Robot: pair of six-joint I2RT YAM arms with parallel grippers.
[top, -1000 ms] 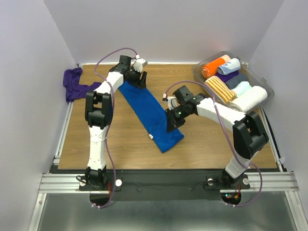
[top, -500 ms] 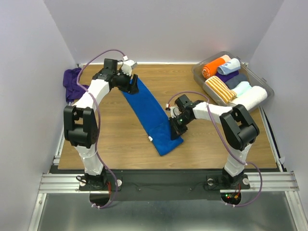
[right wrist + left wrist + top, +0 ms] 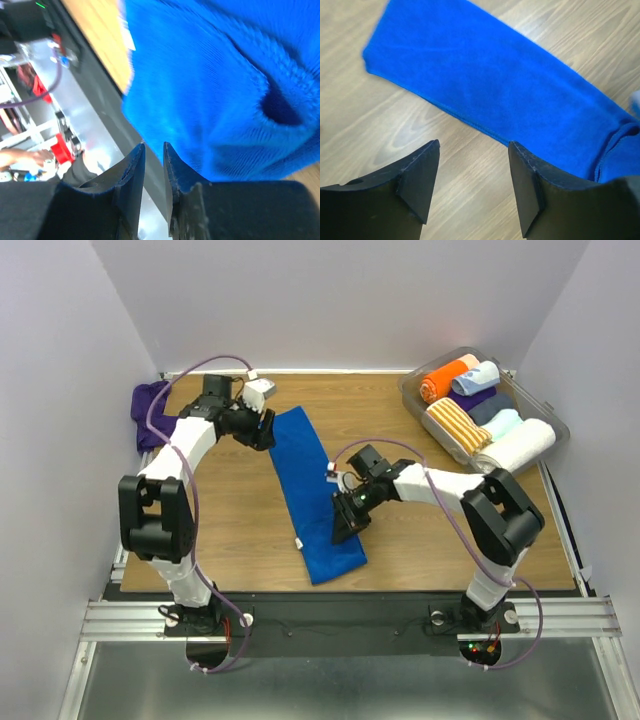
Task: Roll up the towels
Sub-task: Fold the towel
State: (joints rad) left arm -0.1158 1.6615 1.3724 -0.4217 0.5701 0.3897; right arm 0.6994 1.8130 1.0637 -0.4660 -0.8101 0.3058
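The blue towel (image 3: pixel 305 490) lies flat as 1 long strip in the middle of the table (image 3: pixel 230 530). 1 second ago it ran slantwise, from the table's far left toward its near right. Now it runs almost straight from far to near, and its near end has swung toward the table's left and closer to the near edge.

The left gripper (image 3: pixel 474 152) has come off the strip's far end. It now hovers over bare wood on the side of that end toward the table's left, just beside the cloth edge. Its 2 fingers are spread wide with nothing between them. The left arm's elbow has swung out toward the table's left edge.

The right gripper (image 3: pixel 153 147) has moved with the cloth toward the table's near edge. It sits at the strip's edge toward the table's right, close to its near end. Its fingers stand close together with only a thin slit between them. Cloth bunches just behind the tips, but whether they pinch any of it cannot be told.

The purple towel (image 3: pixel 148 405) is crumpled at the table's far-left corner, where it was before. The clear bin (image 3: pixel 411 392) of rolled cloths at the table's far-right corner is unchanged.
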